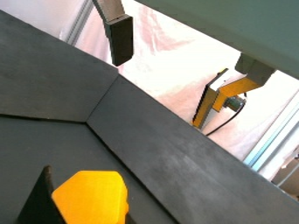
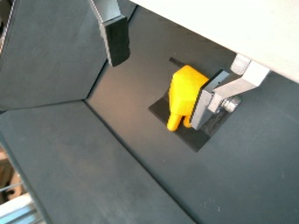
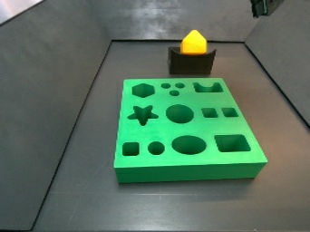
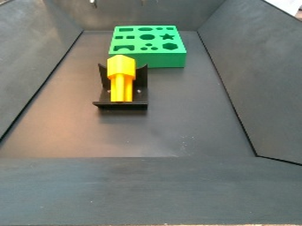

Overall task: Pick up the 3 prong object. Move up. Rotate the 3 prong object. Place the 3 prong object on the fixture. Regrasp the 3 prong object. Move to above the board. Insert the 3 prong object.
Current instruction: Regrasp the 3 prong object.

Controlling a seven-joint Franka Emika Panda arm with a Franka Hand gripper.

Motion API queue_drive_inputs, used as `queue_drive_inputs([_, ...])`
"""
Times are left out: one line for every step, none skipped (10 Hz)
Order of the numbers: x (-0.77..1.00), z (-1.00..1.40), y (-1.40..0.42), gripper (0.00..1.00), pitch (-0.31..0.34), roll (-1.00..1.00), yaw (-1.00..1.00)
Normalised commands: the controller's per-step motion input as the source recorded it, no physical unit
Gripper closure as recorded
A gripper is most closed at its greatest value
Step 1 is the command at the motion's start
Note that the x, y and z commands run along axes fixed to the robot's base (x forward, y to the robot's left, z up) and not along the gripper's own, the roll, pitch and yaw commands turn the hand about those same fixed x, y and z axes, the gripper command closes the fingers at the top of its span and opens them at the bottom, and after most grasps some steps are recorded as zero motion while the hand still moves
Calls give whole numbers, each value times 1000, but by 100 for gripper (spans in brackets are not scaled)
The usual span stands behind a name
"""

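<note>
The orange-yellow 3 prong object (image 3: pixel 193 41) (image 4: pixel 122 72) rests on the dark fixture (image 3: pixel 191 62) (image 4: pixel 122 99), behind the green board (image 3: pixel 182 127) (image 4: pixel 147 46). Nothing holds it. My gripper (image 2: pixel 170 66) (image 1: pixel 187 57) hangs open well above the floor, and nothing sits between its fingers (image 2: pixel 117 39). Past the fingers, both wrist views show the 3 prong object (image 2: pixel 184 94) (image 1: pixel 91 197) lying on the fixture (image 2: pixel 176 115) far below. In a side view only a dark bit of the gripper (image 3: pixel 262 7) shows at the upper edge.
Dark sloping walls (image 3: pixel 61 54) (image 4: pixel 35 88) enclose the bin floor on all sides. The board with its many cut-outs takes up the middle of the floor. The yellow part (image 1: pixel 214 101) in one wrist view is my gripper's right finger.
</note>
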Motion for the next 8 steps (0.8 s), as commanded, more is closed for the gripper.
queue_drive_inputs([81, -6, -33, 0, 53, 208, 182])
queue_drive_inputs([34, -1000, 73, 0, 37, 216, 100])
queue_drive_inputs([36, -1000, 77, 0, 7, 191, 88])
queue_drive_inputs([43, -1000, 67, 0, -15, 161, 88])
queue_drive_inputs([54, -1000, 61, 0, -36, 112, 77])
queue_drive_inputs([66, -1000, 59, 0, -49, 75, 63])
queue_drive_inputs([74, -1000, 56, 0, -54, 63, 51])
queue_drive_inputs([82, -1000, 50, 0, -54, 68, 36])
